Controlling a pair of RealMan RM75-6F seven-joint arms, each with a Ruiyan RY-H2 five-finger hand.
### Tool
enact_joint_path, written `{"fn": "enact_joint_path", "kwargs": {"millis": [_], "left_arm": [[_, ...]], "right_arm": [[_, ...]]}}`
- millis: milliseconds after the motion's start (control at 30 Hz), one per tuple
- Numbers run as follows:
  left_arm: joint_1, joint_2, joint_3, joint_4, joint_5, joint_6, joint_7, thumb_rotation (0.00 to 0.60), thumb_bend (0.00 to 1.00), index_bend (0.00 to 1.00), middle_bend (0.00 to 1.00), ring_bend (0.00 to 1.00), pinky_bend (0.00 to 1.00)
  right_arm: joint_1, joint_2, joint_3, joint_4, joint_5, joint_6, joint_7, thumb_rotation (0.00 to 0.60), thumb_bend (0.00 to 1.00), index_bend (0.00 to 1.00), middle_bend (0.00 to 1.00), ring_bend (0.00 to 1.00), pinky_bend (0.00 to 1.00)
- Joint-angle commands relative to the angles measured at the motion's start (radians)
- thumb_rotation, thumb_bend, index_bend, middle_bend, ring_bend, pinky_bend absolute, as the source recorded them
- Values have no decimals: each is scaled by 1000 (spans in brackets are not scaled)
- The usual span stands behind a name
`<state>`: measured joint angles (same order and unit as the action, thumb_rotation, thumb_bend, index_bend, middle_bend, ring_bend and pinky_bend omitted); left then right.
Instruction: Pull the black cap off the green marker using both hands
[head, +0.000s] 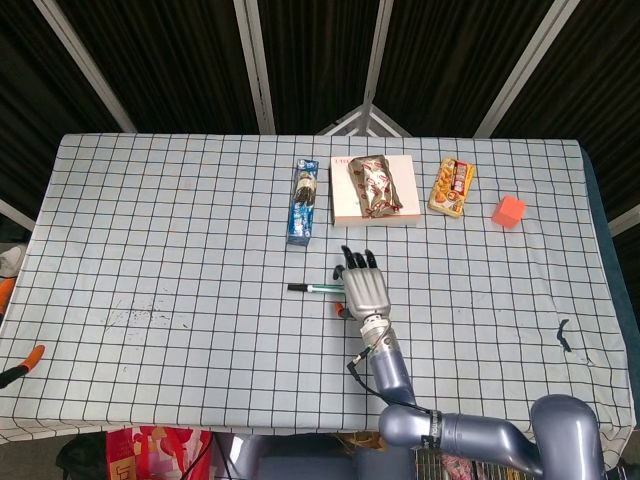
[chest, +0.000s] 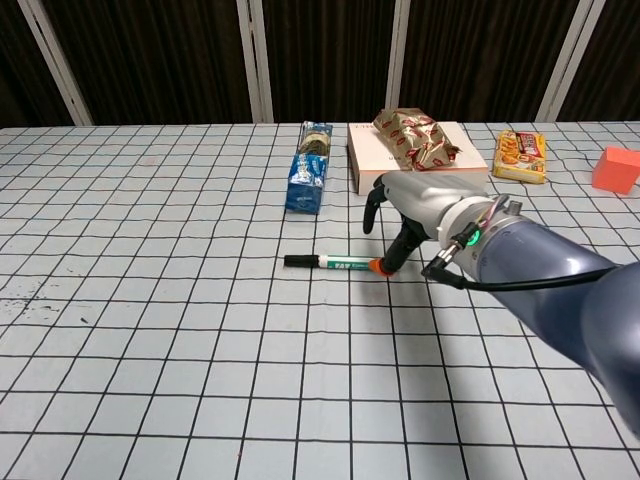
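Marker (chest: 345, 265) flat on checked table (head: 150, 250), white barrel with green band, label too small to read; black cap (chest: 298, 261) on, pointing to 9 o'clock. Right hand (chest: 410, 215) over tail end at 3 o'clock, fingers spread, orange thumb tip touching barrel, not gripping. Cookie pack (chest: 309, 167), box (chest: 420, 172) at 12 o'clock. Left hand (head: 15, 372) barely seen at table's edge, state unclear.

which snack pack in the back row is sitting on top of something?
The gold wrapped snack pack, lying on the flat pink box. The blue pack and yellow pack lie directly on the table.
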<state>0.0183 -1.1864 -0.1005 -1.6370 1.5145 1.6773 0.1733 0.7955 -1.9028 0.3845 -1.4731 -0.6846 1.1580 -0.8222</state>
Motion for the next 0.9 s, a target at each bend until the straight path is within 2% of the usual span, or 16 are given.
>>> {"fn": "enact_joint_path", "kwargs": {"millis": [33, 567, 900], "left_arm": [[-2, -3, -2, 2, -4, -2, 0, 600, 246, 102, 7, 0, 0], [-7, -13, -8, 37, -32, -17, -12, 600, 246, 108, 6, 0, 0], [-11, -24, -7, 49, -41, -25, -8, 600, 246, 108, 6, 0, 0]], "right_arm": [[16, -10, 3, 18, 17, -7, -4, 600, 318, 399, 67, 116, 68], [88, -67, 1, 140, 68, -3, -54, 600, 331, 430, 67, 116, 68], [90, -79, -11, 183, 74, -26, -20, 600, 339, 459, 67, 116, 68]]}}
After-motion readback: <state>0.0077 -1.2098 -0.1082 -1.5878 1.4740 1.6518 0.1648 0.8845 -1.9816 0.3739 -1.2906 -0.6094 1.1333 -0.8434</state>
